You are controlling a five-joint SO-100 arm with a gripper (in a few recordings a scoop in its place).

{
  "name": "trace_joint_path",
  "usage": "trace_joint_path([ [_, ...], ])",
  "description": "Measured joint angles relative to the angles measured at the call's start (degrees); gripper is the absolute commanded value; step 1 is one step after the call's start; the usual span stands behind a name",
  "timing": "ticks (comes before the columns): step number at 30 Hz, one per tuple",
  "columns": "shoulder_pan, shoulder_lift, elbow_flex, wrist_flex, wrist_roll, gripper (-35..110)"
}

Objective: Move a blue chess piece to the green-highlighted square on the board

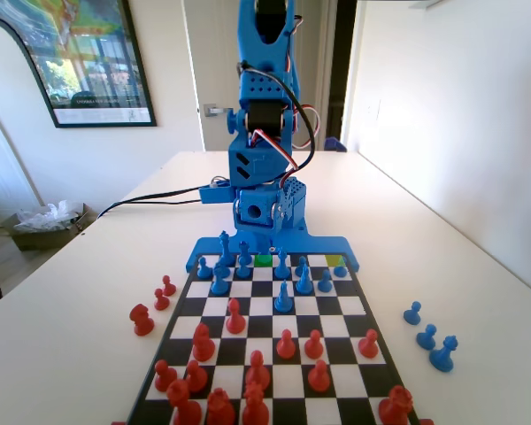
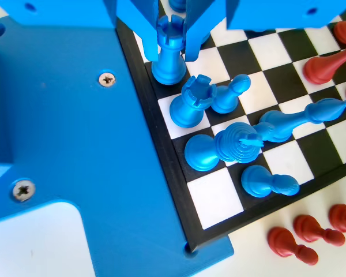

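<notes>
In the wrist view, the small solid-blue plastic chess piece with a notched castle top [image 2: 169,55] is seen standing upright on a back-row square of the flat black-and-white chequered board [image 2: 216,199], right beside the edge. It is framed by the two jaws of the blue two-finger gripper [image 2: 172,40], one on its left and one on its right. The jaws look closed on it, though the touch cannot be fully seen. In the fixed view, the bright green square [image 1: 264,259] is found in the far row, under the gripper [image 1: 264,239]. It is judged that the piece is at or just beside that square, so only a short move is left.
</notes>
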Motion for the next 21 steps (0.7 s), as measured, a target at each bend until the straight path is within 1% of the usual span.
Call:
trace_joint_path([
  [8, 0.0, 0.0, 0.0, 0.0, 0.0, 10],
  [21, 0.0, 0.0, 0.0, 1.7, 0.0, 11],
])
